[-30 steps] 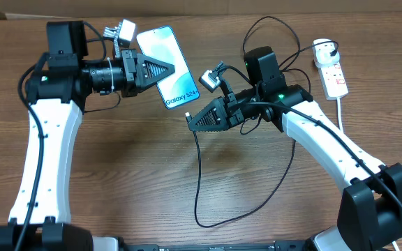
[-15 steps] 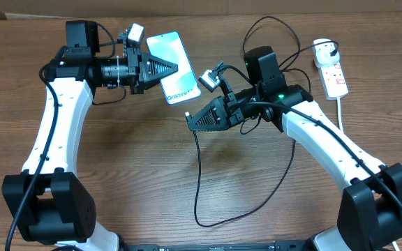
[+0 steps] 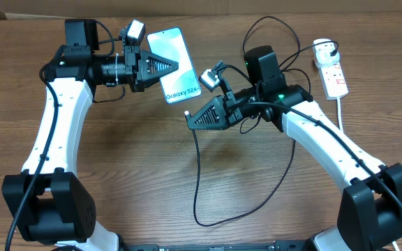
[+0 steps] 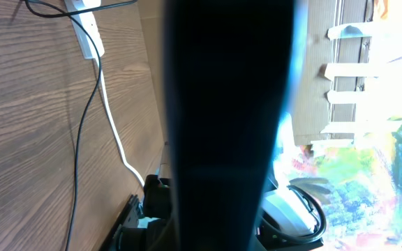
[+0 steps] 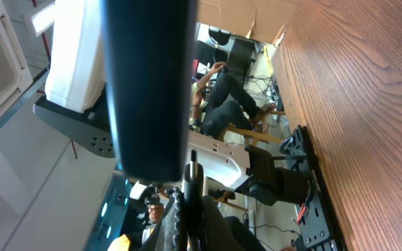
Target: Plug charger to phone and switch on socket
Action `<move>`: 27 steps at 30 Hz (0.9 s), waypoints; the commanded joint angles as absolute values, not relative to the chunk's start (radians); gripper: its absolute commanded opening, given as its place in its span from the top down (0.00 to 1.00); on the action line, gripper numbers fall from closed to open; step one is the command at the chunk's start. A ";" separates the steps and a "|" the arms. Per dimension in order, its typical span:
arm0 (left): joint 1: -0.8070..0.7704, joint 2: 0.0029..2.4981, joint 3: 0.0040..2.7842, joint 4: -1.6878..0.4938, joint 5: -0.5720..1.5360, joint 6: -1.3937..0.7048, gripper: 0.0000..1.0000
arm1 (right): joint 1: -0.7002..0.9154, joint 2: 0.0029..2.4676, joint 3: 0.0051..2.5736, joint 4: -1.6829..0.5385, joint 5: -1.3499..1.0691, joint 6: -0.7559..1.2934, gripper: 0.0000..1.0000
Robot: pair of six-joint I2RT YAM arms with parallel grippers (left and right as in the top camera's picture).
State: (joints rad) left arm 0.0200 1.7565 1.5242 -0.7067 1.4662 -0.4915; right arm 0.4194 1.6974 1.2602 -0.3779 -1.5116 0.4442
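Left pincer is clamped tight on the phone, gripping it from the side about halfway along its length, and the phone is up off the table, left of centre. The light blue screen faces up at the overhead camera. Its long axis runs on a slant, with the "Galaxy S24" end at the near-right, towards the other arm, and the plain end angled away to the far-left. From the left wrist, a dark slab fills the middle of the view.

Across the gap, the right pincer is pinched shut on the charger right at its connector tip. That tip sits just beside the phone's lettered end, a little below it in the overhead view and apart from it. From there the black cable drops down, loops near the front of the table and climbs back towards the far-right.

The socket lies flat at the far-right of the table, long axis running front to back, with its white cord trailing towards the front, well apart from both pincers.
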 commanded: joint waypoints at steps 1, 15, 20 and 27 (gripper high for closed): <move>0.020 1.746 1.526 -0.703 1.516 -0.494 0.96 | 0.419 1.690 1.276 -0.367 -1.520 0.447 0.96; 0.019 1.746 1.526 -0.707 1.509 -0.495 0.96 | 0.419 1.690 1.276 -0.203 -1.510 0.618 0.96; 0.019 1.746 1.526 -0.723 1.513 -0.494 0.96 | 0.419 1.690 1.276 -0.203 -1.491 0.618 0.96; 0.019 1.746 1.526 -0.725 1.513 -0.494 0.96 | 0.414 1.690 1.276 -0.203 -1.463 0.622 0.96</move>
State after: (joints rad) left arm 0.0200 1.7565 1.5242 -0.7280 1.4662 -0.4946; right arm 0.4191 1.6974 1.2602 -0.2085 -1.4757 0.6159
